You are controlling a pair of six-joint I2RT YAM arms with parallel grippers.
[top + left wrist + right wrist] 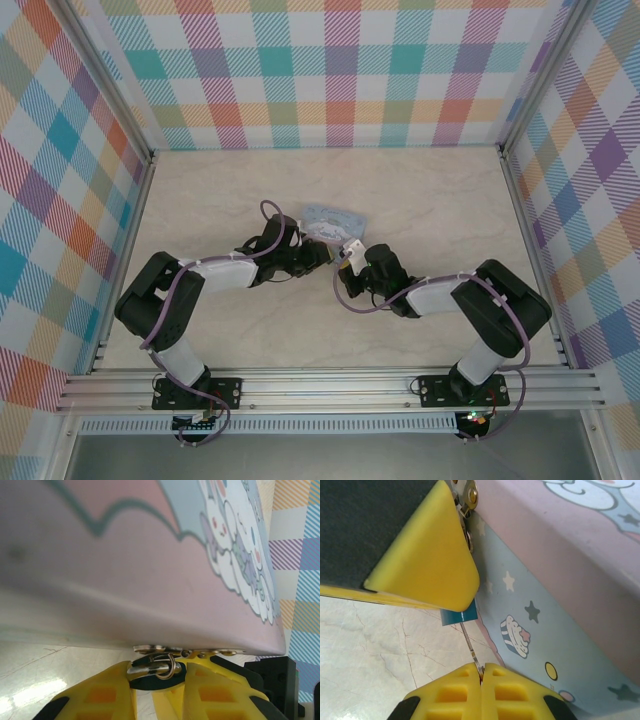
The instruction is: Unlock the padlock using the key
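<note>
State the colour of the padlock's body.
Teal blue. The padlock shows best in the right wrist view.

No words, numbers or brand names can be read anywhere. The tin [555,615] carries printed drawings rather than lettering. In the right wrist view its blue side shows stars [508,581], a striped cupcake [515,636] and a yellow dot [551,670]. In the left wrist view its lid shows a white cartoon dog [240,555], seen at a steep angle and partly blurred.
</note>
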